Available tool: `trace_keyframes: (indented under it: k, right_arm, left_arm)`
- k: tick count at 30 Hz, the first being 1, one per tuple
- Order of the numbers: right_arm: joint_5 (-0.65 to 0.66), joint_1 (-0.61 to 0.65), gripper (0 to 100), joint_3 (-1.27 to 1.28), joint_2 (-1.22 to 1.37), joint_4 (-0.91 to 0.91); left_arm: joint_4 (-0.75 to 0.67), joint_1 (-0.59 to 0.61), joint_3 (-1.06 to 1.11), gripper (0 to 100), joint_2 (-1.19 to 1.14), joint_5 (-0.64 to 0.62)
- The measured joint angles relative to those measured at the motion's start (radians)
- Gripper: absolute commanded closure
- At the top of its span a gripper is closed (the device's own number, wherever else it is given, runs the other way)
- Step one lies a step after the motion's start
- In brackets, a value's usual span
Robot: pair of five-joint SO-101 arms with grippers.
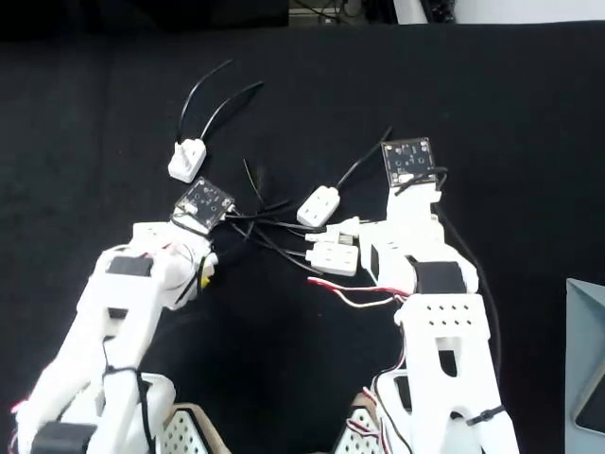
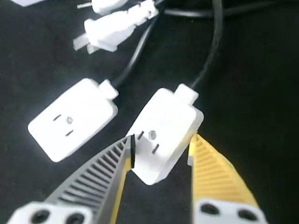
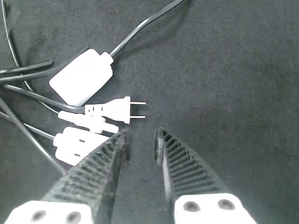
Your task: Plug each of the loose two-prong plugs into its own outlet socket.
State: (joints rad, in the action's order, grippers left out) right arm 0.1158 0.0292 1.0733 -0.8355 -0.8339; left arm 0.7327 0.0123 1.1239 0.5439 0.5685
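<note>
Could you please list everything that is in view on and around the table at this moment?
table: one, black cloth cover, under everything.
outlet sockets: three in the high view, white; one at the far left, two near the centre.
held socket: one, white, slots up, clamped in the left end effector.
two-prong plugs: four, white, loose, two side by side between the two centre sockets, two near the left end effector.
cords: several, black, trailing from sockets and plugs.
grey object: one, cut off at the high view's right edge.
arms: two, white, side by side at the near edge.
left end effector: one grey and one yellow finger, shut on the held socket.
right end effector: dark fingers, slightly open, empty, beside two of the plugs.
</note>
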Motion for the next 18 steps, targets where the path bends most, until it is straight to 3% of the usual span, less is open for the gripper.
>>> trace_keyframes:
  k: [9,11,14,18]
  right_arm:
    - [0.0,0.0,89.2,0.0,0.0,0.0]
    - [0.0,0.0,89.1,0.0,0.0,0.0]
    - [0.0,0.0,89.0,0.0,0.0,0.0]
    - [0.0,0.0,89.0,0.0,0.0,0.0]
  left_arm:
    - [0.0,0.0,-0.06,80,-0.114,0.0]
    - [0.014,0.0,-0.077,75,-0.109,-0.028]
    - [0.114,0.0,-0.121,66,-0.081,-0.078]
    - [0.204,0.031,-0.172,65,-0.021,-0.186]
